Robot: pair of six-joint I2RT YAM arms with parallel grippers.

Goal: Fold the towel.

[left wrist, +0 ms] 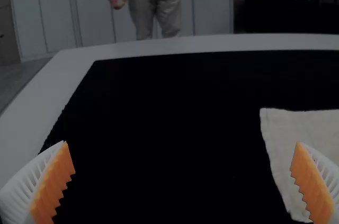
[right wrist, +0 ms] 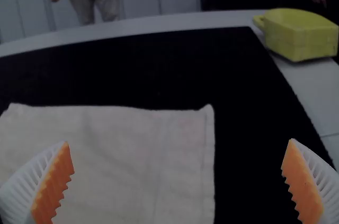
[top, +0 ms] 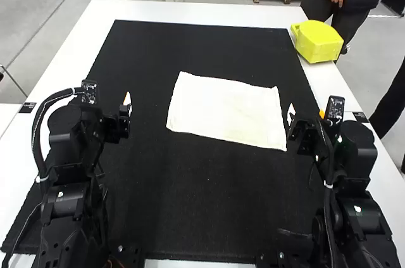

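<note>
High view: bright, even illumination; the white tabletop [top: 82, 46] is nearly washed out, and the pale towel [top: 228, 109] shows only faint shading. The black mat [top: 190, 198] retains slight surface texture, and small glints mark the dark left arm [top: 69, 185] and right arm [top: 357, 154]. Left and right wrist views: markedly dimmer exposure; the tabletop registers as grey, the towel as muted cream, and the mat as almost uniform black. The far tabletop edge appears bowed in both. Right wrist view: the yellow box [right wrist: 304, 33] has a lighter top than sides, consistent with light from above, and a dark shadow along its base.
</note>
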